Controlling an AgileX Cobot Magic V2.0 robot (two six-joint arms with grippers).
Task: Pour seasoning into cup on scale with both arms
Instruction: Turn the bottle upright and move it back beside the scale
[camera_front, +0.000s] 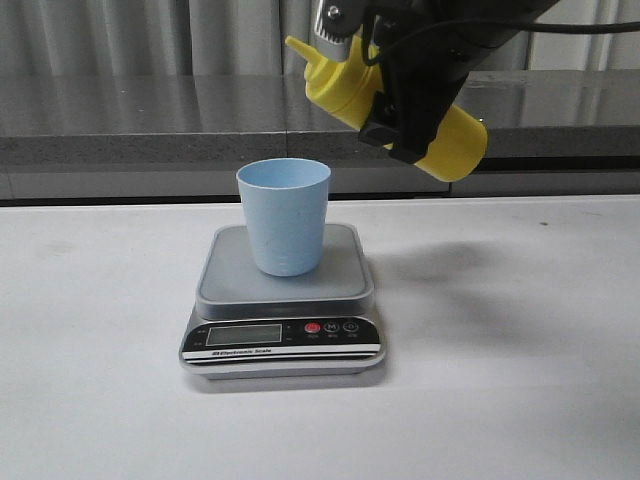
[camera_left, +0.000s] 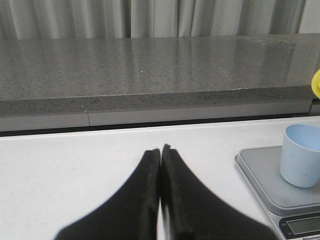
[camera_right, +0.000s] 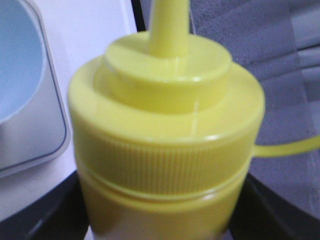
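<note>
The light blue cup (camera_front: 284, 214) stands upright on the silver-grey scale (camera_front: 283, 305). My right gripper (camera_front: 408, 100) is shut on the yellow seasoning bottle (camera_front: 455, 140) and holds it tilted in the air, up and to the right of the cup, nozzle pointing left and slightly up. In the right wrist view the bottle (camera_right: 167, 145) fills the frame between the fingers, its tether off to one side, the cup (camera_right: 17, 65) and scale (camera_right: 45, 135) beyond. My left gripper (camera_left: 160, 150) is shut and empty over the white table, left of the scale (camera_left: 267, 180) and cup (camera_left: 301, 155).
A grey stone ledge (camera_front: 150, 120) with curtains behind runs along the back of the white table (camera_front: 520, 380). The scale's display and red button (camera_front: 311, 328) face the front.
</note>
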